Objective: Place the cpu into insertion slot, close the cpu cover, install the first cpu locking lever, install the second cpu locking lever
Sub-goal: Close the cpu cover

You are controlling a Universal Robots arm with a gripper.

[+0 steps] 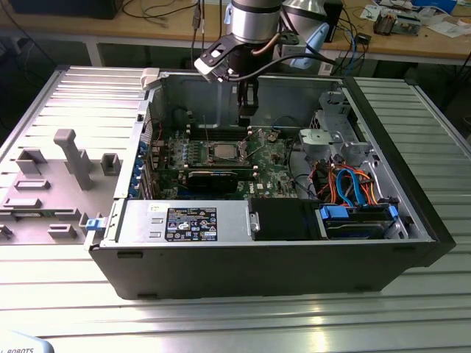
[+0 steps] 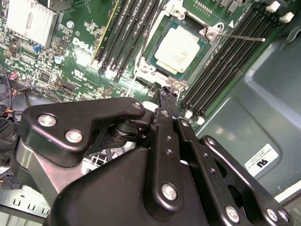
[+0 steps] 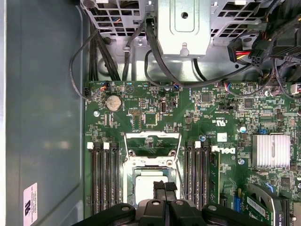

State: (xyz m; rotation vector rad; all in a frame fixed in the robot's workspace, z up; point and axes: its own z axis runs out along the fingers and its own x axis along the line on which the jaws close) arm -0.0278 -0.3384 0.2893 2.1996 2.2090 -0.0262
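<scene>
The cpu (image 2: 178, 49) lies flat in the insertion slot (image 2: 151, 69) on the green board, its silvery top showing; in the first wrist view the cpu (image 3: 143, 184) is partly hidden by my fingers. The cpu cover (image 3: 153, 136) is swung open, standing off one side of the slot. A thin locking lever (image 2: 241, 36) sticks out free past a corner of the slot. My gripper (image 2: 168, 96) hangs just above the slot's edge, shut, with nothing seen between the fingertips. In the exterior view the gripper (image 1: 248, 110) hovers over the slot (image 1: 224, 152).
Black memory slots (image 2: 221, 61) flank the socket on both sides. A finned heatsink (image 3: 270, 150) and a graphics card (image 1: 212, 179) sit nearby. Cables and a drive cage (image 1: 335, 140) fill the exterior view's right of the case; its metal walls (image 1: 199, 95) enclose the board.
</scene>
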